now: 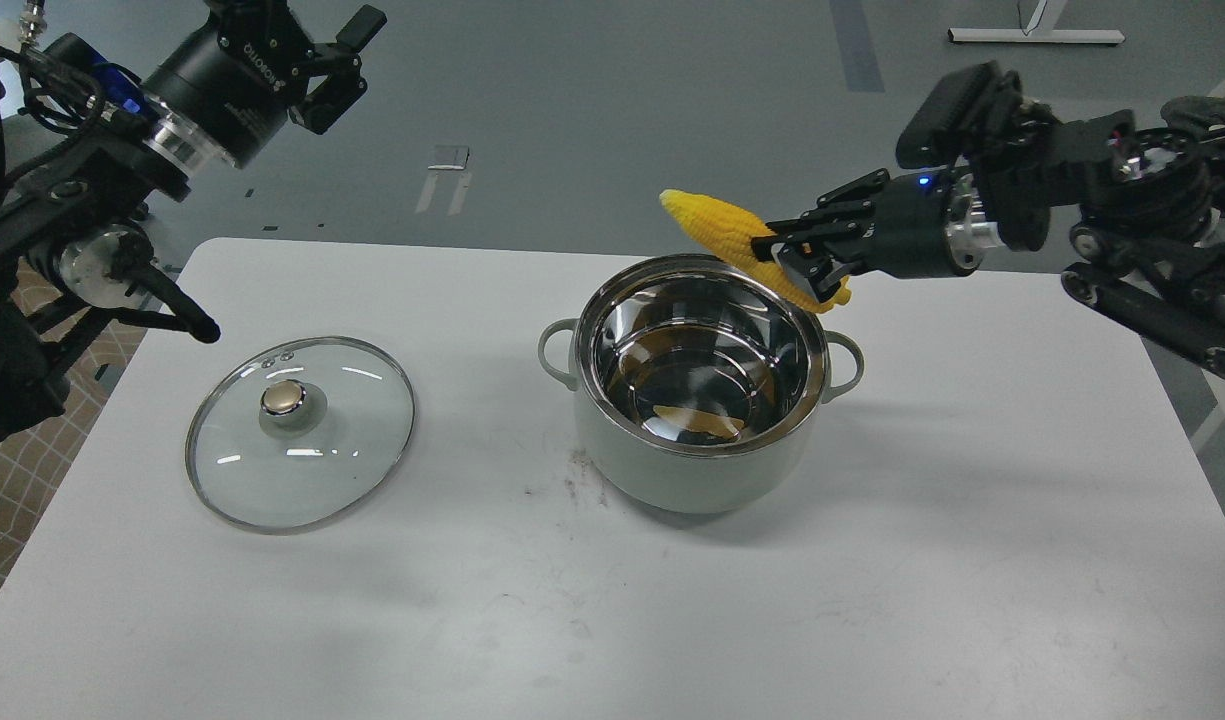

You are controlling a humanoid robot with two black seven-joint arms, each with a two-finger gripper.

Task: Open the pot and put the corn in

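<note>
The pale grey-green pot (622, 455) stands open in the middle of the white table, its shiny steel inside showing a yellow reflection. My right gripper (807, 262) is shut on the yellow corn (727, 232) and holds it tilted above the pot's far right rim, pointed tip up and to the left. My left gripper (337, 55) is open and empty, raised high beyond the table's far left corner.
The glass lid (299, 432) with a brass-coloured knob lies flat on the table (612, 620) left of the pot. A chair (1207, 160) stands off the table's right side. My left arm's dark links hang over the table's left edge.
</note>
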